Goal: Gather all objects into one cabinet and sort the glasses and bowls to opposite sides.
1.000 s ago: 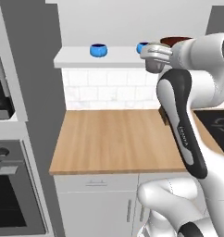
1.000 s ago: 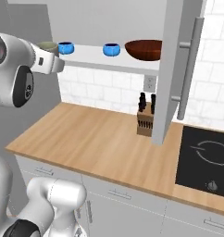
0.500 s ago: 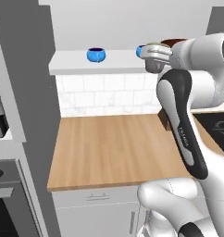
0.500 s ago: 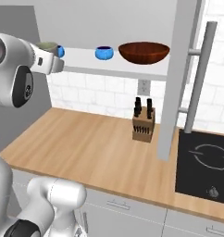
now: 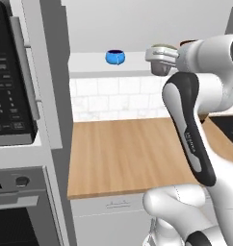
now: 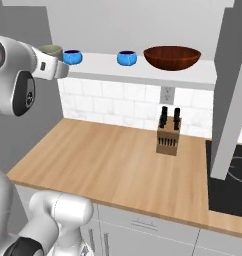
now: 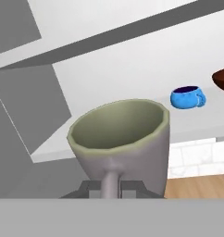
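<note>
— What's in the cabinet (image 6: 143,70)?

— On its white shelf: the wide brown bowl (image 6: 172,57) toward the right, then two small blue mugs (image 6: 126,58) left of it, well apart from each other.

— And the grey cup (image 7: 125,143)?

— Held upright in the claw (image 7: 111,187), clamped on it by its handle side, level with the shelf edge near the left blue mug (the fingertips themselves are mostly hidden under the cup).

— So which step?

— Placing the cup, I judge. Next it needs carrying in over the shelf's left end, away from the bowl, and setting down before release. The worktop (image 6: 108,165) plays no part.
</note>
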{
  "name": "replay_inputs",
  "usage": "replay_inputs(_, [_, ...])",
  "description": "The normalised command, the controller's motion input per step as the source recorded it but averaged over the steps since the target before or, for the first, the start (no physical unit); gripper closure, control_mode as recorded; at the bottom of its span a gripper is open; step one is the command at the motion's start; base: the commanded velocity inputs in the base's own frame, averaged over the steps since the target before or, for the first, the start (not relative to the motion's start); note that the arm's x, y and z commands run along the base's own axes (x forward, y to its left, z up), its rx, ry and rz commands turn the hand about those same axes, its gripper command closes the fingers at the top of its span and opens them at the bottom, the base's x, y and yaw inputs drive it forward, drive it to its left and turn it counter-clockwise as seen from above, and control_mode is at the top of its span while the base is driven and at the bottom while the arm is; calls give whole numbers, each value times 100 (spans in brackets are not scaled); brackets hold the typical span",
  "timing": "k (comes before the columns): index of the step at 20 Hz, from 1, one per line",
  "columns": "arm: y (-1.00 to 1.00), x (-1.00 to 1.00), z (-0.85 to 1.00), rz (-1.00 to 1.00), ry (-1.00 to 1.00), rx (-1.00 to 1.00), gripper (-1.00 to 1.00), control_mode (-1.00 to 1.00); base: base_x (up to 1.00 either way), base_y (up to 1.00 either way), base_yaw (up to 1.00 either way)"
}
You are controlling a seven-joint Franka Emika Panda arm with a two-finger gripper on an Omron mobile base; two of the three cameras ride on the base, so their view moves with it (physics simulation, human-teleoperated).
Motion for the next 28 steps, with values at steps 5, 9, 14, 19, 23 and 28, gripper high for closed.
replay_inputs(5, [0,0,0,0,0,0,100,100,4,9,-5])
replay_inputs(9, [0,0,0,0,0,0,100,100,7,0,-5])
replay_inputs(14, [0,0,0,0,0,0,100,100,-6,17,-1])
replay_inputs(19, [0,0,0,0,0,0,100,100,0,2,-11])
replay_inputs(23, [0,0,0,0,0,0,100,100,5,0,-10])
replay_inputs(28, [0,63,-5,-6,15,0,100,-100,0,0,0])
